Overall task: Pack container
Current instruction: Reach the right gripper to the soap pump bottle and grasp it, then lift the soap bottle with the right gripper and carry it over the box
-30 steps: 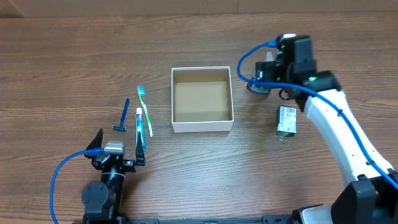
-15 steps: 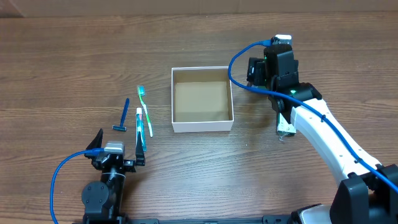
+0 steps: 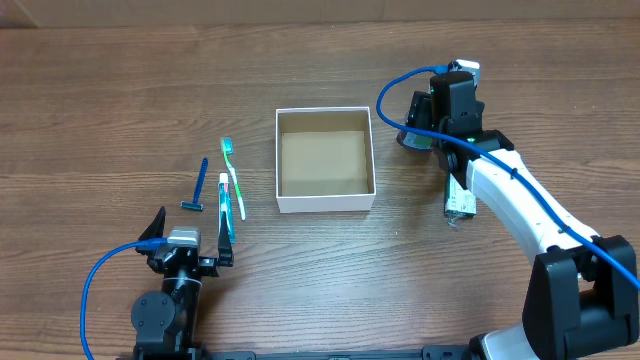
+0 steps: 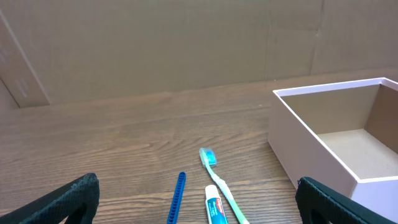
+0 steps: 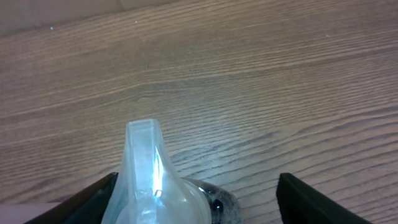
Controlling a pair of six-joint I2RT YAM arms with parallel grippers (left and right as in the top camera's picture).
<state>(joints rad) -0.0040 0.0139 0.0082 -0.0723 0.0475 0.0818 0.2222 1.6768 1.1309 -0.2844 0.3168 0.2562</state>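
**A:** Overhead first. Where does everything lie?

**B:** The container [image 3: 325, 203] sits mid-table with its brown floor bare. The right gripper [image 3: 428, 132] hangs over a small item [image 3: 409, 140] just beside the container's right wall. A green-and-white packet [image 3: 461, 196] lies partly under that arm, its print too small to read. The toothbrush [image 3: 233, 178], tube [image 3: 224, 196] and razor [image 3: 196, 187] lie to the left, near the left gripper [image 3: 192, 228].

**A:** Left wrist?

**B:** That pincer is spread wide and holds nothing. The container's white wall shows at the right. The tube has red lettering, but I can't read it.

**A:** Right wrist?

**B:** The fingers [image 5: 87, 202] stand well apart. The small item, clear plastic on a dark base, sits between them unpinched. It has no writing I can read.

**A:** What's the advice?

**B:** I'd centre it between the fingers, grip low, then lift it clear of the rim before lowering.
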